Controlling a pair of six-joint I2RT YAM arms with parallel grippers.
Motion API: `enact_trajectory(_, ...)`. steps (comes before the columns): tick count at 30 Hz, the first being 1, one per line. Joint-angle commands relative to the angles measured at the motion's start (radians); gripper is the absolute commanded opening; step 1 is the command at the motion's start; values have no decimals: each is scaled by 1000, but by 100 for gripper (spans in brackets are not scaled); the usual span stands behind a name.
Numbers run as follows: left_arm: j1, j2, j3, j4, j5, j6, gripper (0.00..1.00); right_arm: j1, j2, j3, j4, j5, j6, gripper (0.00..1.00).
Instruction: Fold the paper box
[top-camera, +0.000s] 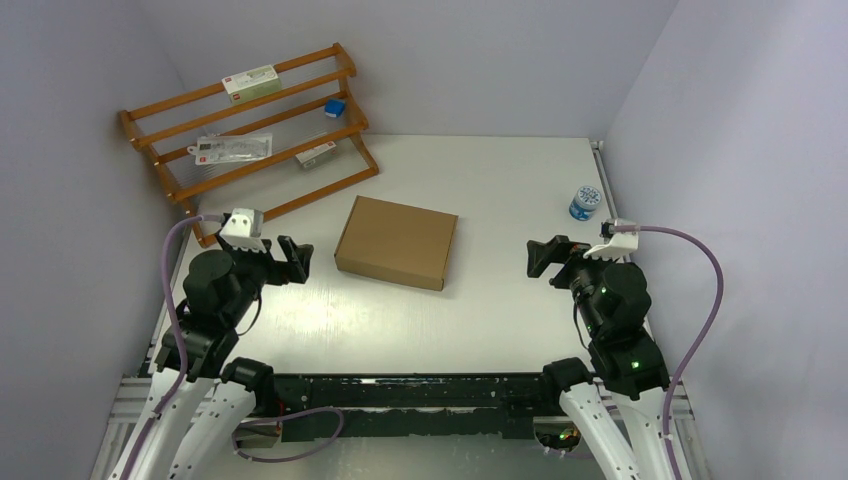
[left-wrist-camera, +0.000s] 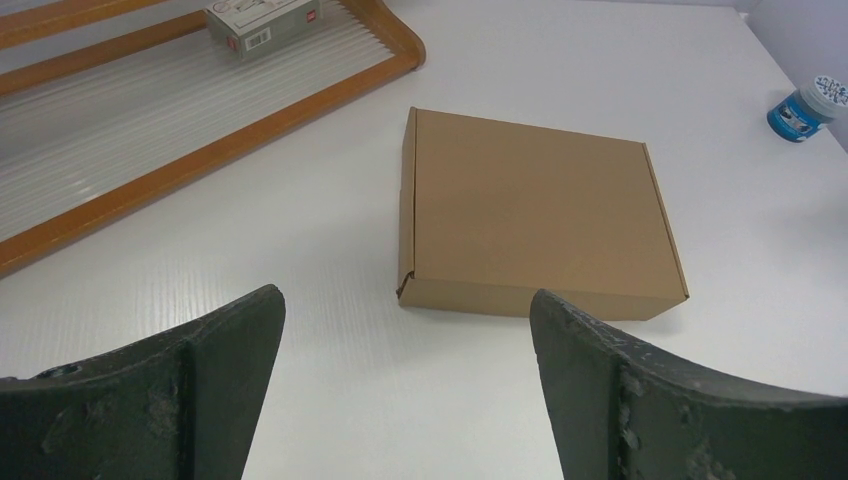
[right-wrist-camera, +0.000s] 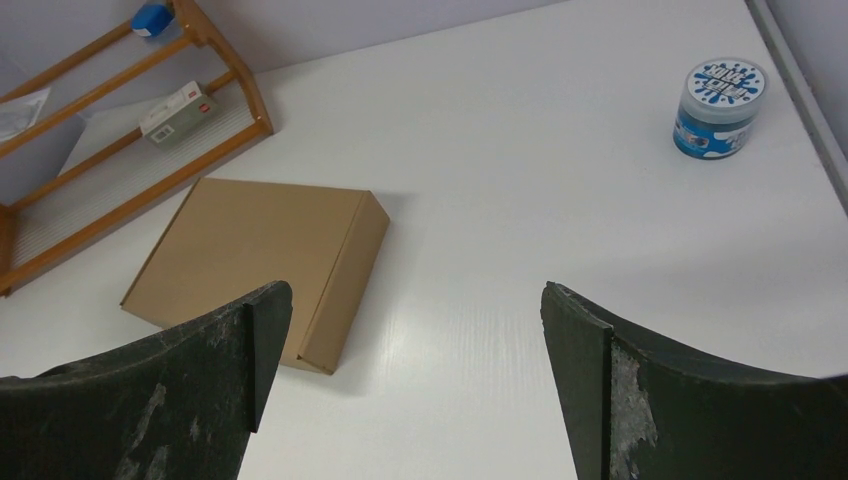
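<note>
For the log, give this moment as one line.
paper box: closed, flat on table | left fingers: open, off box | right fingers: open, off box

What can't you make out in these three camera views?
Inside of the plain brown cardboard box: hidden in every view by its closed lid.
Box's near edge, right wrist view: partly behind a finger of the right gripper.
Round blue jar: cut by the left wrist view's right edge.
Print on white packets on the wooden rack: too small, top view.

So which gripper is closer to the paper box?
Left. The left gripper is open just left of the paper box; the right gripper is farther off on its right side, also open. Neither touches it.
</note>
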Motion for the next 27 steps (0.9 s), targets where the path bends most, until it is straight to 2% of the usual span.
enact_trajectory(1,11,1,-2,38,29,16,97,-2,-8,-7,27,-14,-3,100)
enact_trajectory(27,12,1,-7,49,42,18,97,-3,5,-19,44,-32,8,100)
